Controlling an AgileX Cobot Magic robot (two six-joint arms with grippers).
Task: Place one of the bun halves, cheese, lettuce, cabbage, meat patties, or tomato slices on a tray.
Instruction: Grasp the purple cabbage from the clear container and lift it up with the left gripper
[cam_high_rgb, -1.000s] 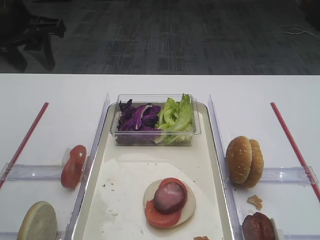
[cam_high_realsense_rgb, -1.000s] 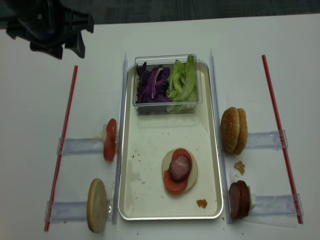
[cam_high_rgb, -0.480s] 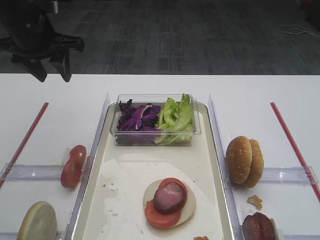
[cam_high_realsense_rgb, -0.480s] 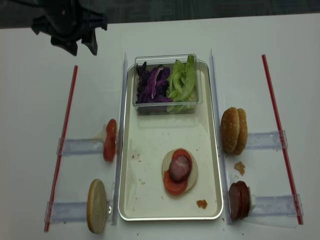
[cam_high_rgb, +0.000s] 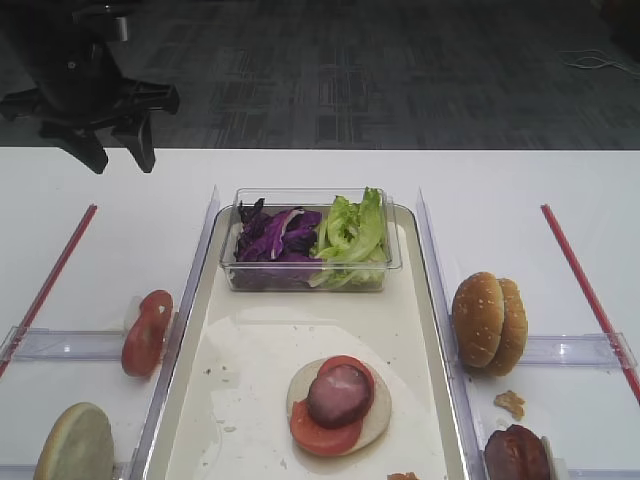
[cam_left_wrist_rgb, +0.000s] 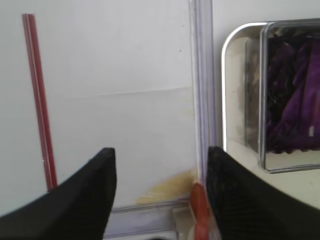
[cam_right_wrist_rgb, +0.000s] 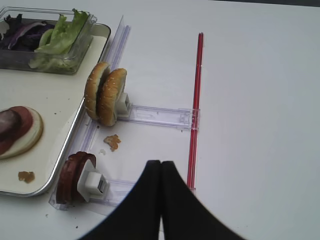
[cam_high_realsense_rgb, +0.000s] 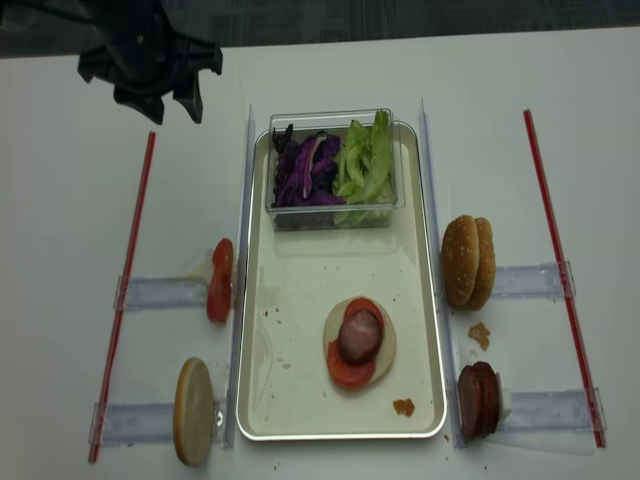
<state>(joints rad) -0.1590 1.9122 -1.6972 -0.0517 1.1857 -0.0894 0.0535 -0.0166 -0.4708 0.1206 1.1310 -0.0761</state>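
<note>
The left pincer (cam_high_realsense_rgb: 172, 105) hangs open and empty above the white surface (cam_high_realsense_rgb: 60, 200), with the tray (cam_high_realsense_rgb: 300, 400) to its right. The cabbage (cam_high_realsense_rgb: 305, 170) lies in a clear tub (cam_high_realsense_rgb: 335, 215) at the tray's far end, just right of that pincer. The right pincer (cam_right_wrist_rgb: 160, 170) is closed and empty; sesame buns (cam_right_wrist_rgb: 106, 96) stand ahead to its left.

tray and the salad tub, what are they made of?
Tray: probably metal, given the shiny, mirror-like silver rim; the cream floor looks glossy, possibly coated.
Tub: clear, glossy plastic by the look of it; cabbage and lettuce show through its walls.
</note>
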